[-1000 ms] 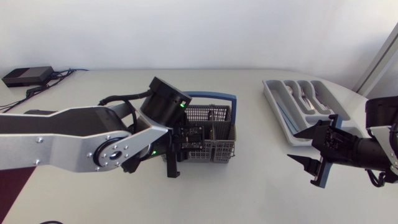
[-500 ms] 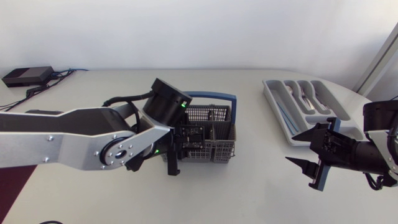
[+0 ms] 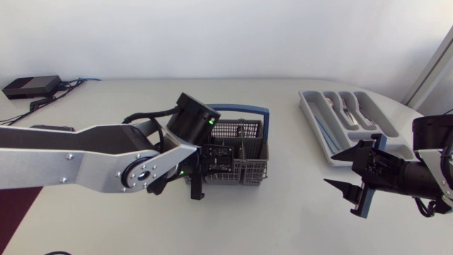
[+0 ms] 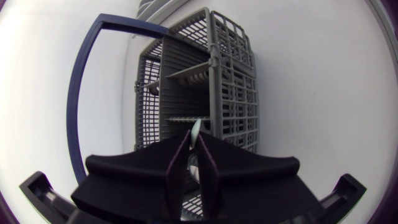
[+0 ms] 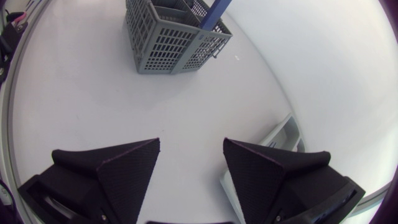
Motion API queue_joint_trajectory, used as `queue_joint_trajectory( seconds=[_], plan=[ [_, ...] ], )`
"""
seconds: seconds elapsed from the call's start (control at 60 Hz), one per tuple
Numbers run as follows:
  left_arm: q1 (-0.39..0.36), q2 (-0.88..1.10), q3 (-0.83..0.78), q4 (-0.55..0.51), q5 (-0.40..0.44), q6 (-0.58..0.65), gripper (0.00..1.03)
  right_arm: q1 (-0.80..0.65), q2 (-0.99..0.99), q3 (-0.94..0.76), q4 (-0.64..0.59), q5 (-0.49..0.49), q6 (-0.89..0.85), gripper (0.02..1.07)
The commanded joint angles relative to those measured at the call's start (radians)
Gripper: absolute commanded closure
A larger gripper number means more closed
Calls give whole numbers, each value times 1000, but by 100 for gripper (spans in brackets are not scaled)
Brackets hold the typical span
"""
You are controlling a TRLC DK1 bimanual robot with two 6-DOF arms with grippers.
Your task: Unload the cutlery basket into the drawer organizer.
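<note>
Pale desk [image 3: 283, 227] is stretching across the head view. It is carrying one grey cutlery basket [image 3: 244, 152] with a blue handle [image 3: 241, 110] at the frame's centre and one grey drawer organizer [image 3: 340, 117] at the upper right. Silvery cutlery is lying in the organizer's slots, too small to count. The left tool [image 3: 196, 185] is hanging at the basket's lower left corner. The right tool [image 3: 331, 170] is hovering at the lower right, fingers spread wide and holding nothing.

From the left wrist, the left tool's fingers are pinching one slim pale utensil [image 4: 195, 132] over the basket's nearest compartment.

From the right wrist, the basket is sitting well ahead of the gaping right tool, and the organizer is lying just beside one finger.
</note>
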State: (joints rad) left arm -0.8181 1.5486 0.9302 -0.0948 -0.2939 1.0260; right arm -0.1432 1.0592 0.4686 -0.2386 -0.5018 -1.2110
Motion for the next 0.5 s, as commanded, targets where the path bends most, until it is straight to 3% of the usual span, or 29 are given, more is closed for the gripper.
queue_joint_trajectory(
  seconds=[0.0, 0.167, 0.483],
  plan=[
    [10, 7, 9, 9, -10, 39, 100, 11, -15, -39, 2, -1, 21, 33],
    [7, -51, 22, -3, -10, 46, 100, 27, -22, -48, 1, 0, 25, 33],
    [0, -163, 81, -121, -10, 51, 100, 62, -64, -54, -4, 8, 74, 33]
  ],
)
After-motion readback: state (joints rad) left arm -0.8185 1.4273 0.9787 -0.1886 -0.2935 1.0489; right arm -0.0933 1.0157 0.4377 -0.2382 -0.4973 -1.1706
